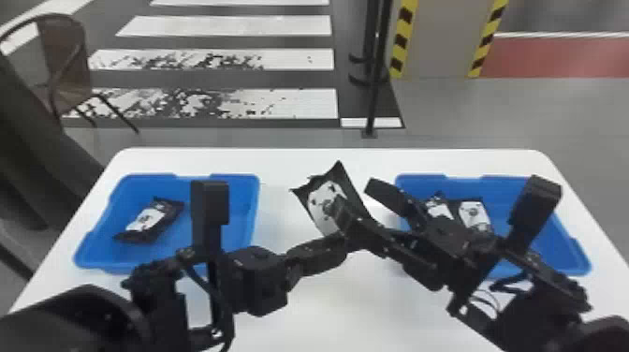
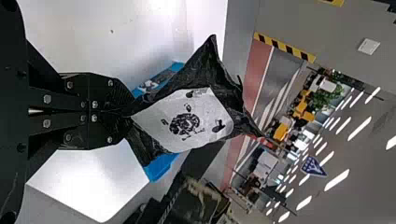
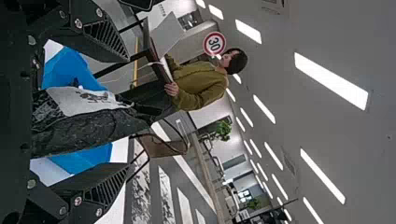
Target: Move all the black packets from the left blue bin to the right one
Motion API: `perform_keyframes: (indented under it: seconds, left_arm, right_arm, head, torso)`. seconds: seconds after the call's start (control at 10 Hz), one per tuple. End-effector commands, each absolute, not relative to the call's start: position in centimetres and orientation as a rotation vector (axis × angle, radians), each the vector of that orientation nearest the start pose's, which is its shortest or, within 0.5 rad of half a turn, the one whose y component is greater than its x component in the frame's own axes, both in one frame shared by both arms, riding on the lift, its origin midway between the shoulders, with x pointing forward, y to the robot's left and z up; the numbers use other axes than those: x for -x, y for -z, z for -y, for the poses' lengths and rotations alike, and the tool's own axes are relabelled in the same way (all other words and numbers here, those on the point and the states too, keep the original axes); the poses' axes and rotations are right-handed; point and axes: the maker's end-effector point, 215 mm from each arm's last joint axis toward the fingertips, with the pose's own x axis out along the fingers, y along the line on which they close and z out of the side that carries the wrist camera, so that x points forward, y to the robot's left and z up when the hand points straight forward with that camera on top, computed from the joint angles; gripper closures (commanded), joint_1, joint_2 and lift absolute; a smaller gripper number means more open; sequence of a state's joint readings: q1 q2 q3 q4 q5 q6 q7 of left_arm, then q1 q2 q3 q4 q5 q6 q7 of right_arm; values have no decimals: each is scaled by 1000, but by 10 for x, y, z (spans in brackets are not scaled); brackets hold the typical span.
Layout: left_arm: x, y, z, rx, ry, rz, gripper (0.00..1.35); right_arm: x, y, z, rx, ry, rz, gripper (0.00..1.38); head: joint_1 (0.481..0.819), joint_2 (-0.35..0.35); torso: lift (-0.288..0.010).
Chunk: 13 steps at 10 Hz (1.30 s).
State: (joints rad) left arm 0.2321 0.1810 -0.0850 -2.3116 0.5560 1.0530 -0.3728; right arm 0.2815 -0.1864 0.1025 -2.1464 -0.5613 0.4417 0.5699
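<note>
The worktop (image 1: 323, 304) is smooth and slightly glossy, and the left blue bin (image 1: 241, 201) near its left edge and right blue bin (image 1: 559, 245) near its right edge look like smooth matt plastic. The raised black packet (image 2: 201, 67) looks like crinkled film, softly shiny around a matt white label (image 2: 211, 105)

On a round sign (image 3: 214, 44) with red rim, the number 30 is readable. The print on the held black packet (image 2: 205, 107) is unclear.

Head cam: high, facing forward and down over table (image 1: 323, 304), left blue bin (image 1: 241, 201), right blue bin (image 1: 561, 248). Wrist cams: close in, turned sideways; left faces robot's right, right faces left. All three share the middle black packet (image 1: 318, 196).
</note>
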Motion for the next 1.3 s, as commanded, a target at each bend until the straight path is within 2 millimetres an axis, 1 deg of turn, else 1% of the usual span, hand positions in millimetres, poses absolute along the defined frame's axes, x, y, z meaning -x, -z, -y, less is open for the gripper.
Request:
perform_keyframes:
  seconds: [0.0,0.1,0.2,0.3,0.4,0.7,0.8,0.9,1.0,1.1,1.2]
  left_arm:
    - [-385,325,-13,342,868,-553,1205]
    - [-383,326,-10,345,875,-557,1205]
    - [-383,325,-10,345,877,-557,1205]
    - [-385,325,-12,343,872,-556,1205]
    - [-385,325,-12,344,870,-555,1205]
    - [-388,321,-14,351,867,-540,1205]
    - [-389,318,-14,368,866,-532,1187]
    - [-386,316,-13,396,868,-531,818]
    - [-386,320,-20,409,848,-533,400]
    - [-383,328,-28,429,825,-552,142]
    - [-380,338,-40,450,792,-567,102]
  right_arm:
    - [-433,259,41,-384,-892,-95,240]
    - [-433,259,41,-381,-893,-94,252]
    - [-431,258,37,-392,-901,-96,559]
    - [-430,260,36,-393,-901,-101,1185]
    - [-429,263,35,-398,-902,-108,1266]
    - [-427,265,34,-427,-911,-113,1285]
    - [-427,265,34,-433,-911,-113,1285]
    - [-428,265,36,-436,-907,-112,1285]
    - [-438,264,50,-427,-876,-103,1285]
    - [-452,264,71,-412,-831,-89,1285]
    - [-474,270,100,-380,-765,-88,1285]
  head:
    - [695,-9]
    - [695,-27]
    - [695,-38]
    - [695,-41]
    - [695,-39]
    - [695,-31]
    - [695,-29]
    - [695,-27]
    - [695,-27]
    - [695,-32]
    - [695,-46]
  torso:
    - [-140]
    - [-140]
    - [-140]
    - [-140]
    - [-140]
    - [-140]
    - [-140]
    - [-140]
    - [-140]
    - [-140]
    - [-140]
